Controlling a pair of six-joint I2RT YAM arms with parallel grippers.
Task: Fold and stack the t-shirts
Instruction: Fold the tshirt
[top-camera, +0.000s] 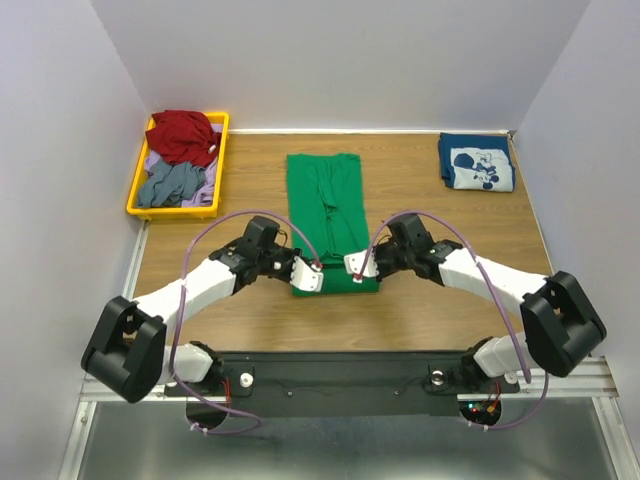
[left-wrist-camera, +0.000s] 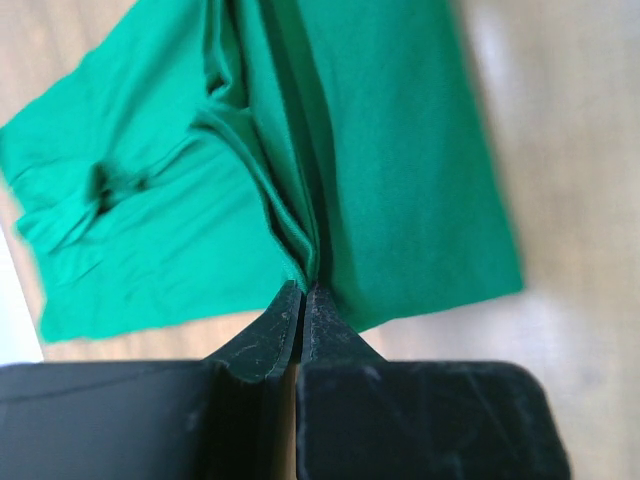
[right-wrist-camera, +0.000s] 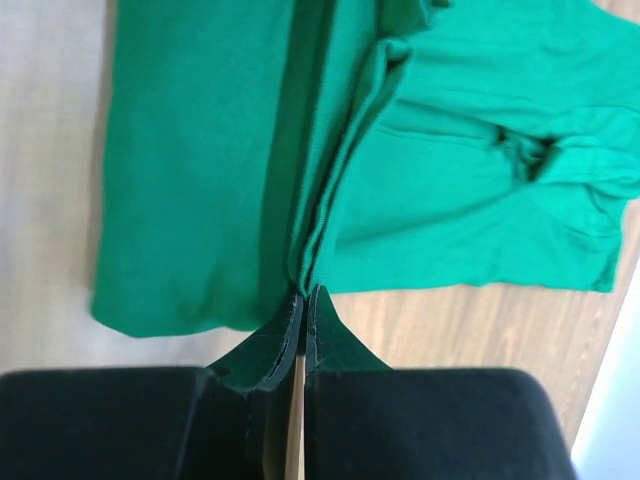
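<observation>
The bright green t-shirt (top-camera: 328, 215) lies as a long narrow strip down the middle of the wooden table, sleeves folded in. My left gripper (top-camera: 308, 278) is shut on its left edge, and my right gripper (top-camera: 357, 268) is shut on its right edge. In the left wrist view the gripper (left-wrist-camera: 303, 290) pinches a ridge of green cloth (left-wrist-camera: 400, 180). The right wrist view shows the same: the gripper (right-wrist-camera: 307, 292) nips a raised fold of the shirt (right-wrist-camera: 200, 200). The navy t-shirt (top-camera: 476, 162) with its white cartoon print lies folded at the back right.
A yellow basket (top-camera: 135, 185) at the back left holds a red garment (top-camera: 183, 135) and grey-purple clothes (top-camera: 170, 183). White walls close in the back and both sides. A metal rail (top-camera: 135, 262) runs along the table's left edge.
</observation>
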